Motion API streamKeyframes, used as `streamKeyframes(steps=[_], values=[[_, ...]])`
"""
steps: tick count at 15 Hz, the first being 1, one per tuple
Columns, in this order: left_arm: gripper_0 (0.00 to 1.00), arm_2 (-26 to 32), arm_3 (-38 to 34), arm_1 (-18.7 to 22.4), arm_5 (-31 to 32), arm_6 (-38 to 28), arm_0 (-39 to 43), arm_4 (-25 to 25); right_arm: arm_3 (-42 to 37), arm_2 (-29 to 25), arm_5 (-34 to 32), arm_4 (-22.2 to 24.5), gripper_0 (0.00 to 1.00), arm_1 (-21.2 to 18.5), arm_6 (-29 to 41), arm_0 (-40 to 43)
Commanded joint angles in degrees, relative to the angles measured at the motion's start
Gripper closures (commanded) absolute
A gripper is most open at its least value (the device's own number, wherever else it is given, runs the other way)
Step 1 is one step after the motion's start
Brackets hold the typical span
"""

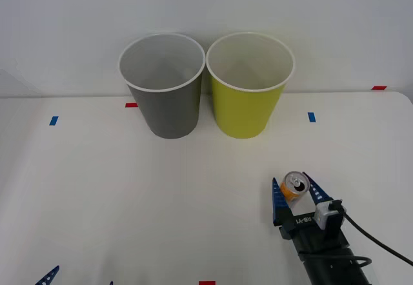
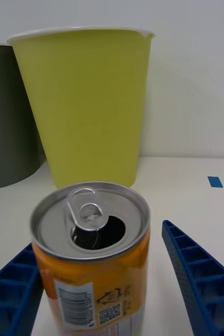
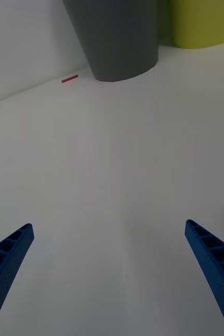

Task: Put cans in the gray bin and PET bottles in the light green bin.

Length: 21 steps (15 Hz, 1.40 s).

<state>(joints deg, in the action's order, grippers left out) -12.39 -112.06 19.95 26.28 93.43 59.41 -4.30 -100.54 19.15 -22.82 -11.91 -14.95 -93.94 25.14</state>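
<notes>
- Here, front view: orange can (image 1: 294,186) upright on the white table (image 1: 129,195), right of centre and nearer the robot than both bins; right gripper (image 1: 294,191) brackets it, a blue finger on each side
- Gray bin (image 1: 162,84) and light green bin (image 1: 249,82) side by side at the back wall, rims nearly touching, gray on the left
- Left gripper's fingertip (image 1: 47,276) low at the front left edge
- Right wrist view: can top open, pull tab raised; fingers (image 2: 203,275) spread, a gap visible on one side, so no grip confirmed; light green bin directly behind the can
- Left wrist view: left gripper (image 3: 109,233) wide open, empty, above bare table; gray bin ahead
</notes>
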Motion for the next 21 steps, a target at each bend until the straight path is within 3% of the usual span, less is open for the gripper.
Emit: streamKeyframes(steps=[1, 3, 7, 8, 12, 15, 18, 21], values=[[0.0, 0.0, 0.0, 0.0, 0.0, 0.0, 0.0, 0.0, 0.0, 0.19, 0.4, -0.84, 0.72, 0.89, -0.01, 0.0], [0.0, 0.0, 0.0, 0.0, 0.0, 0.0, 0.0, 0.0, -0.36, 0.19, 1.55, -1.45, 0.76, 1.42, 0.25, 0.0], [0.0, 0.0, 0.0, 0.0, 0.0, 0.0, 0.0, 0.0, -8.97, -0.43, 14.82, -2.6, 0.77, 1.24, 0.52, 0.09], [0.0, 0.0, 0.0, 0.0, 0.0, 0.0, 0.0, 0.0, -11.78, -0.78, 19.13, -2.77, 0.77, 0.8, 0.6, -0.09], [0.0, 0.0, 0.0, 0.0, 0.0, 0.0, 0.0, 0.0, -30.33, -3.33, 49.1, -2.68, 0.78, 0.01, 2.1, -3.25], [0.0, 0.0, 0.0, 0.0, 0.0, 0.0, 0.0, 0.0, -38.76, -4.56, 66.32, -1.81, 0.78, 0.1, 3.33, -8.88], [0.0, 0.0, 0.0, 0.0, 0.0, 0.0, 0.0, 0.0, -41.05, -4.65, 76.52, -1.45, 0.79, 0.1, 4.12, -16.7], [0.0, 0.0, 0.0, 0.0, 0.0, 0.0, 0.0, 0.0, -41.05, -4.65, 82.14, -2.51, 0.8, 1.07, 4.74, -24.43]])
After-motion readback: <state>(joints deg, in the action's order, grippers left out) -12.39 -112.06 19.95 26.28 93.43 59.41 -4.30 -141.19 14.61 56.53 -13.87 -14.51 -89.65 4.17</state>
